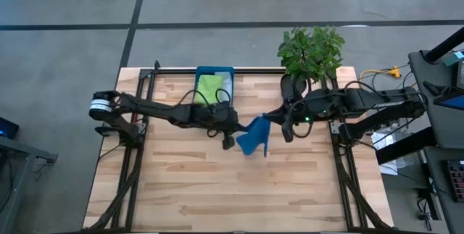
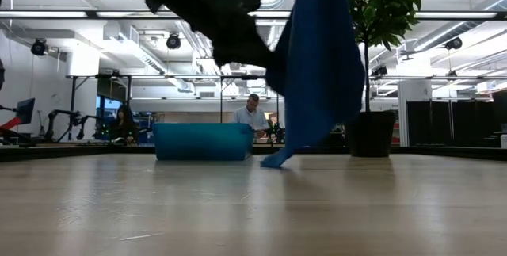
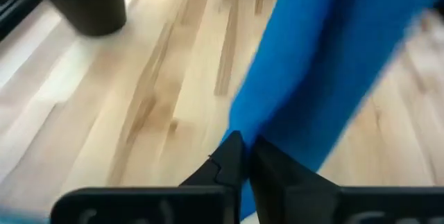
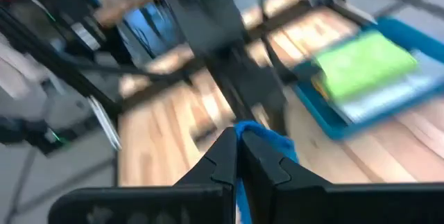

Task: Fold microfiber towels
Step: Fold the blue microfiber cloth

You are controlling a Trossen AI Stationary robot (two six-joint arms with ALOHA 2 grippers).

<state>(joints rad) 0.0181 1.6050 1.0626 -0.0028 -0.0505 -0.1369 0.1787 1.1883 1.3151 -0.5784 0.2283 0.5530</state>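
We see the blue towel (image 1: 253, 138) hanging unfolded above the desk (image 1: 217, 190) at center, both the left gripper (image 3: 243, 156) and right gripper (image 4: 238, 148) pinching it; a lime towel (image 1: 209, 87) sits folded in the tray (image 1: 214, 70) at twelve o'clock.

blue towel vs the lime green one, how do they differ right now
The blue towel hangs in the air, pinched by both end effectors, left and right; the lime green towel lies in the teal tray, untouched. The blue one droops long, one corner touching the table; the green one sits as a compact flat block. Both are soft cloths.
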